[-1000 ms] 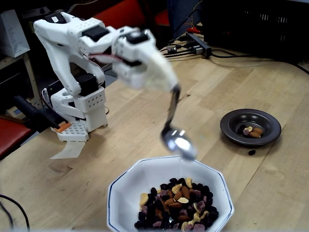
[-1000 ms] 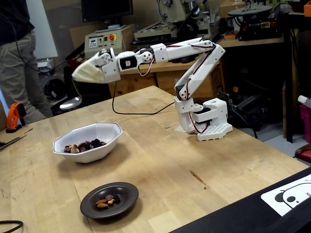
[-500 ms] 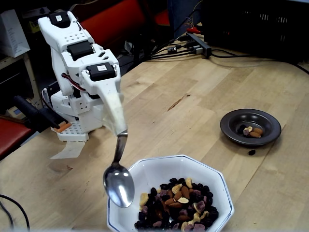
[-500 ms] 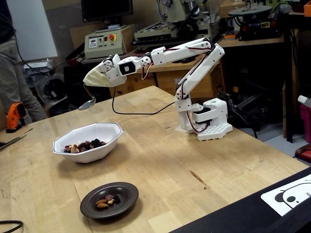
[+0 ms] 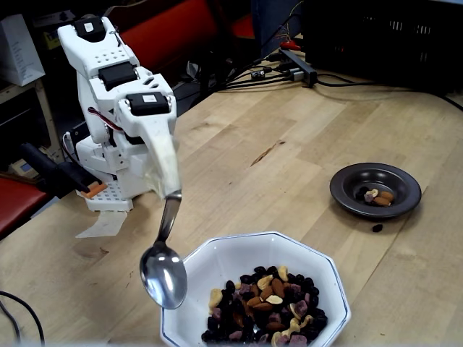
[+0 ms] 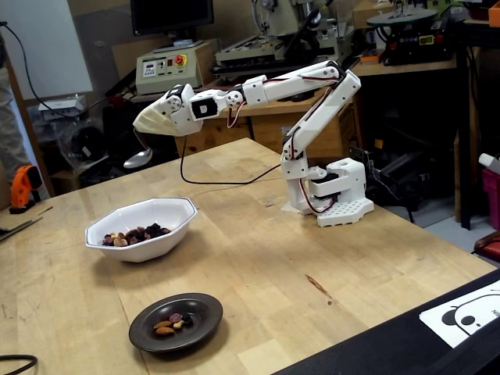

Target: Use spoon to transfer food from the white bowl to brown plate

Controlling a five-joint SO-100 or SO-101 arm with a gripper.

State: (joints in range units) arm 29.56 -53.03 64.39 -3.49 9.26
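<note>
Food (image 5: 264,303), a heap of dark dried fruit, almonds and pale cashew pieces, fills the near side of the white bowl (image 5: 217,264) at the front of the wooden table (image 5: 289,130) in a fixed view. Just left of the bowl's rim the spoon (image 5: 163,275) hangs bowl-down and looks empty, apart from the food and held above the table. Its handle rises into the whitish wedge of the gripper (image 5: 163,170), which is clamped on it; the jaws themselves are hidden by the wedge.

Right of the bowl and farther back sits the brown plate (image 5: 346,189) with a few pieces in its centre, and one dark piece (image 5: 377,228) lies on the table just in front of it. Nothing stands between bowl and plate. Behind the arm's base (image 5: 119,184), black cables (image 5: 289,72) run along the far edge.

In the other fixed view the spoon (image 6: 137,158) hangs beyond the bowl (image 6: 168,209), clear of it. Half a second ago it hung slightly nearer the bowl's rim; it has drifted a little left.
</note>
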